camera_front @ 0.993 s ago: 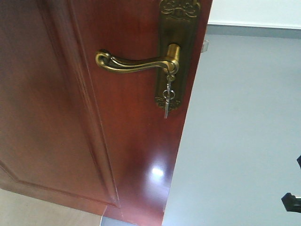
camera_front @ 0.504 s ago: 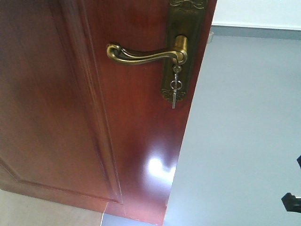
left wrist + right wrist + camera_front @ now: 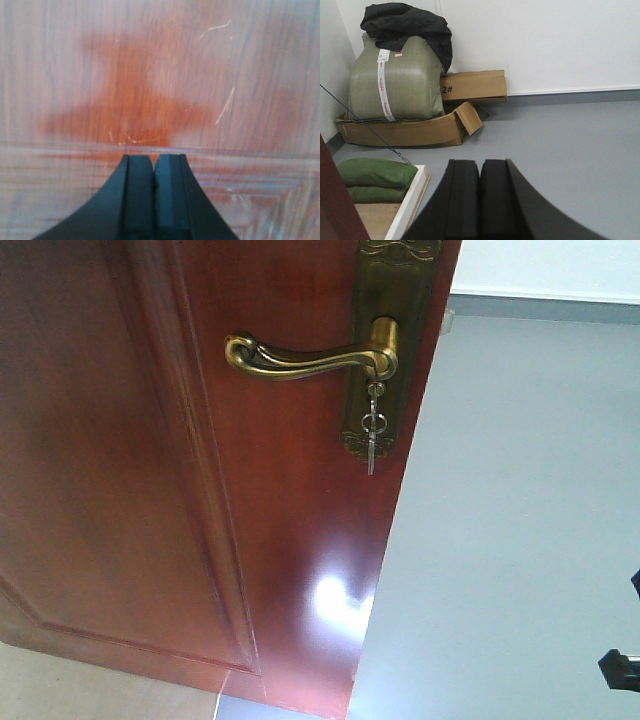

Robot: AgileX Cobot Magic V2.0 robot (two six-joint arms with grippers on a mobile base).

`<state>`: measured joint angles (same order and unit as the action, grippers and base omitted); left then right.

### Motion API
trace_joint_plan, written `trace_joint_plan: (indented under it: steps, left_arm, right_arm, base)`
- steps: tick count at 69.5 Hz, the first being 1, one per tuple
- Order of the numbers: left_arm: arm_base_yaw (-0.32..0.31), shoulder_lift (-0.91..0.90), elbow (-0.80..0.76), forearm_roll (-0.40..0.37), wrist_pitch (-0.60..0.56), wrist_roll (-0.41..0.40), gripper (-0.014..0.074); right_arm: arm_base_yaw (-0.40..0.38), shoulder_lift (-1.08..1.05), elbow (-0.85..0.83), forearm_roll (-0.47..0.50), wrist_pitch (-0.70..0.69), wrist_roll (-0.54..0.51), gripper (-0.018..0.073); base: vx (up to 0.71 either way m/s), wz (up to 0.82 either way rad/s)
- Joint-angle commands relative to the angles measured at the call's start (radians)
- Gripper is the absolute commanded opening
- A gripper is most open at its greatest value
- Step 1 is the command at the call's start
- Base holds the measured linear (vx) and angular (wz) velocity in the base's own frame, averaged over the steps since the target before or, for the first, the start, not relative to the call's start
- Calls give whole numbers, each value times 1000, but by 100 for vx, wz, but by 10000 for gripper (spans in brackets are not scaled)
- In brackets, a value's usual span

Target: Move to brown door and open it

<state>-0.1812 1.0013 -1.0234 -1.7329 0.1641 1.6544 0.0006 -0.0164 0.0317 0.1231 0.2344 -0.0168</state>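
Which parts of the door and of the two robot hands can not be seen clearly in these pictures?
- Brown door, front view: top and hinge side cut off by the frame edges.
- Bronze backplate: upper part cut off at the top edge.
- Keys: too small to count.
- Left hand, left wrist view: the door fills the picture, blurred; contact cannot be told.
- Right hand, right wrist view: faces the floor; only the door's edge shows.

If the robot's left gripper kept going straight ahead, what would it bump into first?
Most likely the glossy reddish-brown wooden door. The shut left gripper points straight at its scratched panel, which fills the whole left wrist view and looks very close, though the exact gap is unclear.
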Motion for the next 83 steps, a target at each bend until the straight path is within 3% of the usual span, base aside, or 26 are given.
trace_joint_plan:
  steps: [1,9,12,17,20,29,41,49,59,64,83]
  left_arm:
    - [-5,-12,-26,-97,10,7,11]
    - [-5,-1,-26,-87,9,-2,11]
    - [-5,-1,-26,-50,9,-23,11]
    - [-5,-1,-28,48,8,-116,11]
    - [-5,-1,-33,128,5,-214,11]
    - [-5,1,-58,489,-45,-556,11]
    - [-5,1,-95,1065,-91,-1142,11]
    - [-5,0,-97,1399,-122,-1516,11]
    - [-5,0,-97,1683,-141,-1776,11]
    - [-5,-1,-97,1743,-173,-1834,11]
    - [-5,-4,-91,1741,-175,-1836,11]
  right_arm:
    - [1,-9,2,-5,-80,-9,0]
    - [1,-9,2,-5,-80,-9,0]
    - [1,-9,2,-5,-80,-9,0]
    - [1,-9,2,-5,-80,-9,0]
    - [1,-9,2,-5,-80,-9,0]
    - [1,-9,2,-5,-80,-9,0]
    - [1,-9,2,-5,-80,-9,0]
    - [1,-9,2,-5,-80,-9,0]
    - [1,-9,2,-5,-80,-9,0]
    - [1,-9,2,-5,-80,-9,0]
    - [1,-9,2,-5,-80,-9,0]
  base:
    - [0,0]
    - [0,0]
    - [0,0]
    - [0,0]
    - [0,0]
    - [0,0]
    - [0,0]
    - [0,0]
    - [0,0]
    - [0,0]
    - [0,0]
